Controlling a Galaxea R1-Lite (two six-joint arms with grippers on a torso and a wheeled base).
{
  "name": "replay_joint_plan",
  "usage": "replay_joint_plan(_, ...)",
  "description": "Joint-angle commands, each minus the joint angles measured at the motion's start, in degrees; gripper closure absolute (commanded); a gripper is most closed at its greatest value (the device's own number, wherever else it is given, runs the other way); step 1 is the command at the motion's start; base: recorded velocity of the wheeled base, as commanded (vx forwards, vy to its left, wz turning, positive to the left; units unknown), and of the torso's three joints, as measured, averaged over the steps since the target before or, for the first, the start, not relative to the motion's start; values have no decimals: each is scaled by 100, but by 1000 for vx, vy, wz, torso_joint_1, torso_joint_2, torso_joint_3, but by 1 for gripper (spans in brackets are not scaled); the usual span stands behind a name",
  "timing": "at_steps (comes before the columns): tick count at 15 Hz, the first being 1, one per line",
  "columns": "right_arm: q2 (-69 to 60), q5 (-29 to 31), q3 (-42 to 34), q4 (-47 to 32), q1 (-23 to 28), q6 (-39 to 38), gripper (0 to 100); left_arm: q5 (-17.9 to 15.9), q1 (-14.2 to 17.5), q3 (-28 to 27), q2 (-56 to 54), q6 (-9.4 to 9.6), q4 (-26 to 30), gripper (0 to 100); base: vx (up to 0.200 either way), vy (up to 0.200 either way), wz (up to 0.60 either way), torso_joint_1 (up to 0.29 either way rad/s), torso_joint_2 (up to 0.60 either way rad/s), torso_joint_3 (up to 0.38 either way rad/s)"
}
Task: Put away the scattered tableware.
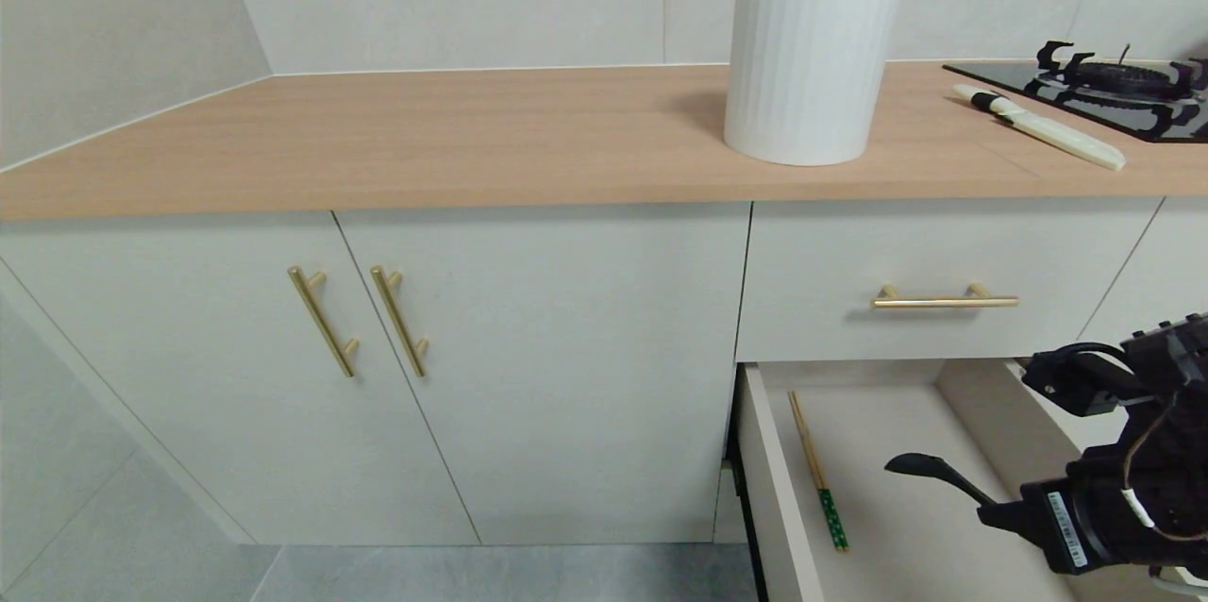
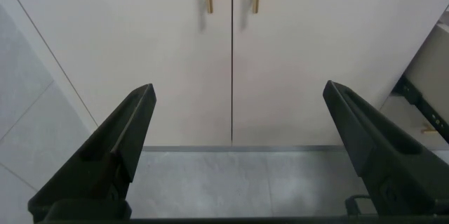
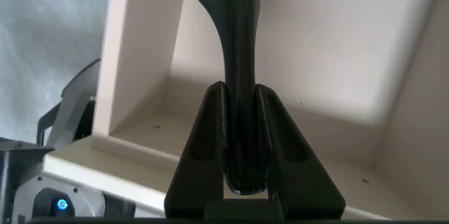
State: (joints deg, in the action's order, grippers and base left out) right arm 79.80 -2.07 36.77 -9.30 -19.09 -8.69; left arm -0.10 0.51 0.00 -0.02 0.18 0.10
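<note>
The right claw (image 1: 998, 515) is gripping a black spoon (image 1: 932, 473) by its handle, both fingers pressing closed against it. The spoon is hanging over the floor of the open drawer (image 1: 769, 479), its bowl end pointing away from the claw toward the drawer's left wall. In the right wrist view the spoon (image 3: 235, 55) is sticking out straight from between the fingers of the right claw (image 3: 238, 150), with the drawer's pale floor and a wall behind it.

2 chopsticks (image 1: 816, 475) are lying together inside the drawer, close along its left wall, their green ends pointing toward the drawer's front.

On the counter (image 1: 425, 140) a cream knife (image 1: 1038, 125) is lying near the right end, just beside the black stove (image 1: 1114, 83). A tall white ribbed container (image 1: 812, 36) is standing upright near the counter's front edge, above the closed upper drawer with its gold handle (image 1: 944, 300).

The left claw (image 2: 235, 97) is hanging with its fingers spread wide apart and gripping nothing, facing the 2 closed doors (image 2: 231, 41) under the counter's left part, low near the grey floor.
</note>
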Motion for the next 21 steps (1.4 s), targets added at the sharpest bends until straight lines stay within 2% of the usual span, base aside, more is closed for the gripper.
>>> replay_joint_plan(1,695,190,-3,359,-7,-80,100,1,2,0,2,-1,-1,0,0,0,0,0,0,0)
replay_joint_plan(4,1837,884,-108,1185,11,-519,100,1,2,0,2,-1,-1,0,0,0,0,0,0,0)
replay_joint_plan(5,2004,946,-143,1343,37,-537,100,1,2,0,2,-1,-1,0,0,0,0,0,0,0)
replay_joint_plan(8,3024,1051,-469,3110,362,-555,100,1,2,0,2,-1,-1,0,0,0,0,0,0,0)
replay_joint_plan(10,3305,1139,-521,3558,564,-555,100,1,2,0,2,-1,-1,0,0,0,0,0,0,0)
replay_joint_plan(11,3727,1236,-548,4050,784,-537,100,10,2,0,2,-1,-1,0,0,0,0,0,0,0)
replay_joint_plan(18,4747,1534,-653,5536,951,-493,100,1,2,0,2,-1,-1,0,0,0,0,0,0,0)
replay_joint_plan(21,4940,1561,-653,5790,986,-476,100,1,2,0,2,-9,-1,0,0,0,0,0,0,0)
